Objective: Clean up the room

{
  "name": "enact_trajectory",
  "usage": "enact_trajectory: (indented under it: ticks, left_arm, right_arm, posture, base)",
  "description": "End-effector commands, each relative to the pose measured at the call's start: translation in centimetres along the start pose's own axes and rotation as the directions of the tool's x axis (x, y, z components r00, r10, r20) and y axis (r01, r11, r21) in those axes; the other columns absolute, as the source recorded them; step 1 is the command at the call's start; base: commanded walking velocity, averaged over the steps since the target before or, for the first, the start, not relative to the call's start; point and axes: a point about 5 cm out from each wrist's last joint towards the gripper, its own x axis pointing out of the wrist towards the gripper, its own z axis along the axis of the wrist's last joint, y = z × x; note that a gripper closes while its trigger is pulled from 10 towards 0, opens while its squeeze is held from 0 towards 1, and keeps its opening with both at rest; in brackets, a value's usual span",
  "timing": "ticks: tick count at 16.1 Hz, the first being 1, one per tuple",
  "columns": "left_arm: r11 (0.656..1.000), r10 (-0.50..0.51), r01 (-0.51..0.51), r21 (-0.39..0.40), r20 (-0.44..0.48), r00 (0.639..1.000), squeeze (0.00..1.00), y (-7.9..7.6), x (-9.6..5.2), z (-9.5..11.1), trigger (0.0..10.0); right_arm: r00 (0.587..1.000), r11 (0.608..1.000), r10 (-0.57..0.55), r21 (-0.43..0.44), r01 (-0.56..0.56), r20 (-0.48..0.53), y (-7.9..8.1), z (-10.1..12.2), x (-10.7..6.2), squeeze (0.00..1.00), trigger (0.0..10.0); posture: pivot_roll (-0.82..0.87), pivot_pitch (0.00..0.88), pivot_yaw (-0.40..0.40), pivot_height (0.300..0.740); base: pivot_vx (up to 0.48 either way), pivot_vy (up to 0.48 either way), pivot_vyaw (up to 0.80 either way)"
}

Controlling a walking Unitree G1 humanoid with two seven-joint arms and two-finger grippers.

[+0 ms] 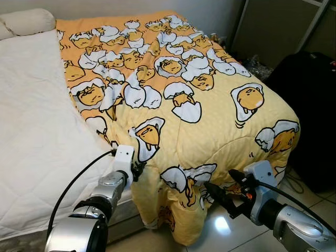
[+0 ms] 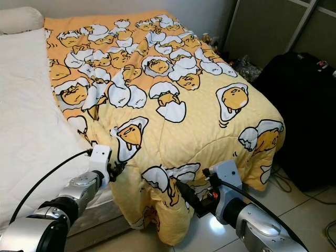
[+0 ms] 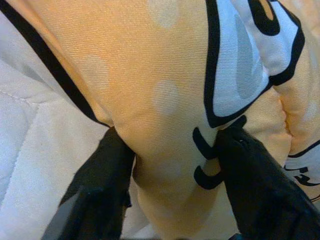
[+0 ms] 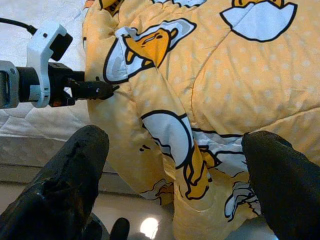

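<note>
Blanket [image 1: 178, 100]: lay over the bed [image 1: 31, 131], corner drooping to the floor
Left gripper [image 3: 170, 165]: fingers pinched its edge
Right gripper [image 1: 223, 199]: wide open, empty, near the corner
Handling: soft, bulky; best gripped at edges

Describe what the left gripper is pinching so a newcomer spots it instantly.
Start at the bed, its white mattress bare on the robot's left. A yellow quilt printed with cartoon eggs covers the other half. The left gripper holds a fold at its edge, where yellow meets white.
</note>
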Motion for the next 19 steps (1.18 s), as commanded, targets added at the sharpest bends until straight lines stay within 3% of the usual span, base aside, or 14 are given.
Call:
enact_trajectory:
  ticks: [1, 11, 13, 15, 18, 19]
  left_arm:
    - [1.0, 0.008, -0.008, 0.005, 0.011, 1.0, 0.0, -0.1, 0.1, 0.6, 0.0]
    - [0.999, 0.039, -0.039, 0.035, 0.001, 0.999, 0.0, 0.6, -0.1, 0.2, 0.0]
    - [0.998, 0.046, -0.046, 0.038, 0.006, 0.999, 0.0, 0.9, -0.1, 0.3, 0.0]
    - [0.993, 0.033, -0.029, 0.114, -0.032, 0.999, 0.0, 1.5, -0.3, -0.2, 0.0]
    - [0.992, 0.048, -0.044, 0.121, -0.03, 0.998, 0.0, 2.4, -0.5, -0.2, 0.0]
    - [0.981, 0.076, -0.067, 0.18, -0.044, 0.996, 0.0, 3.1, -0.7, -0.2, 0.0]
  right_arm:
    - [1.0, 1.0, -0.008, -0.018, 0.008, -0.002, 0.1, 0.3, -0.2, 0.0, 10.0]
    - [1.0, 1.0, 0.025, -0.01, -0.025, 0.001, 0.6, 0.3, 0.3, 0.0, 10.0]
    - [0.995, 0.995, 0.103, -0.016, -0.103, -0.009, 1.1, 0.4, 0.2, 0.0, 10.0]
    - [0.948, 0.952, 0.307, 0.041, -0.305, -0.078, 2.3, 0.3, -1.1, 0.0, 10.0]
    - [0.928, 0.934, 0.357, 0.046, -0.354, -0.104, 2.4, 0.4, -1.5, 0.0, 10.0]
    - [0.93, 0.937, 0.349, 0.036, -0.347, -0.112, 2.2, 0.3, -1.5, 0.0, 10.0]
  posture:
    - [-0.29, 0.047, -0.003, 0.74]
    - [-0.27, 0.034, -0.006, 0.74]
    - [-0.26, 0.027, 0.002, 0.74]
    - [-0.23, 0.011, 0.025, 0.74]
    - [-0.22, 0.0, 0.036, 0.74]
    - [-0.22, 0.0, 0.043, 0.74]
  base:
    - [0.0, 0.0, 0.0]
    - [0.0, 0.0, 0.0]
    - [0.0, 0.0, 0.0]
    - [0.0, 0.0, 0.0]
    - [0.0, 0.0, 0.0]
    - [0.0, 0.0, 0.0]
